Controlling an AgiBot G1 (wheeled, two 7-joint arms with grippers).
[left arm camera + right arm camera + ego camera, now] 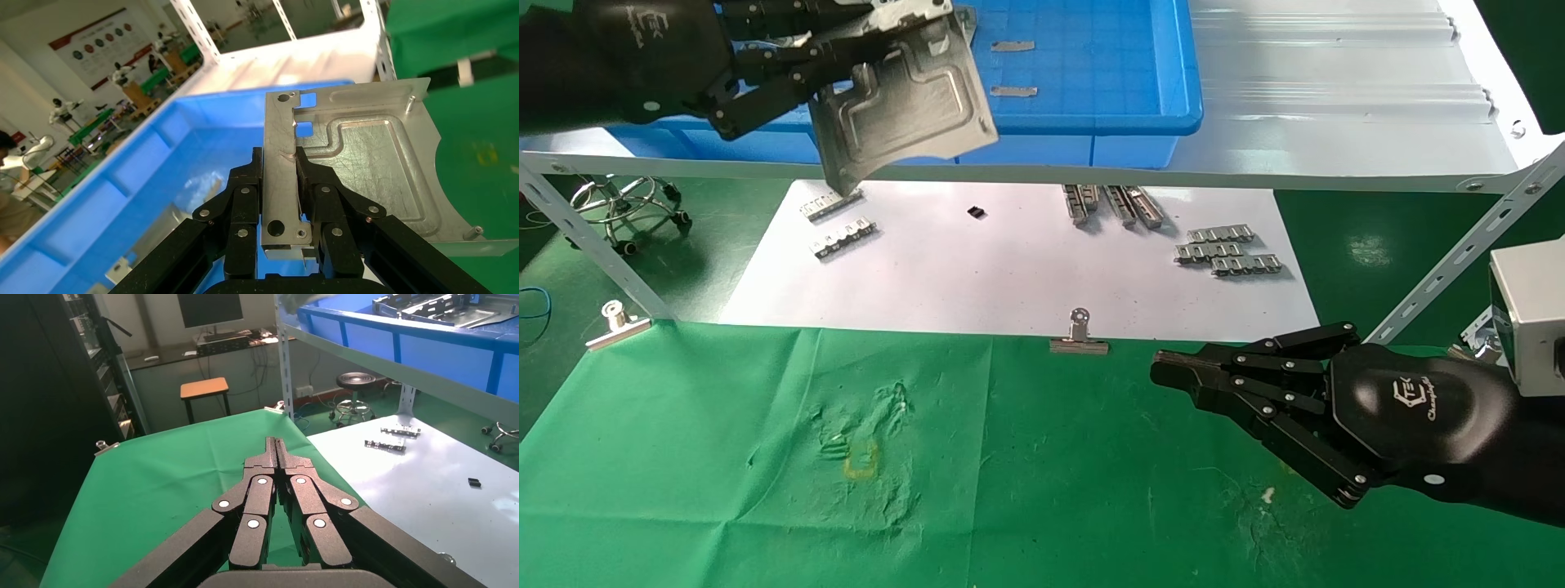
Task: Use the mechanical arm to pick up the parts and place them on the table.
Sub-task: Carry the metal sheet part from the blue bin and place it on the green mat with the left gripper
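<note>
Left gripper [834,61], seen from the head camera, is raised at the front of the blue plastic tray [1164,73] on the white metal shelf [1336,122]. Its black jointed fingers pinch the upper edge of a silver stamped sheet-metal part [903,102]. The part hangs down from that grip with its broad embossed face towards the camera, tilted so one lower corner dips below the shelf's front rail. It is in the air, well apart from the green worktop [723,490], which carries no part yet. Holding it by one rim probably leaves the face free to be laid flat on the cloth. The right gripper [1173,371] hovers high over the worktop's right side, fingers pressed together and holding nothing, apparently parked.

From the left wrist camera, the left gripper [280,184] has fingers [245,202] on both sides of a folded flange strip, clamping it. The part [367,165] runs away from the fingers, extending sideways to the right of the gripper, its curved cut-out edge towards the green cloth. The blue plastic tray [153,159] lies under and beside it.

From the right wrist camera, the right gripper [276,447] is closed tip to tip and empty above the green worktop [153,478]. Small toothed strips [392,438] lie on a white sheet [428,490] beyond.
</note>
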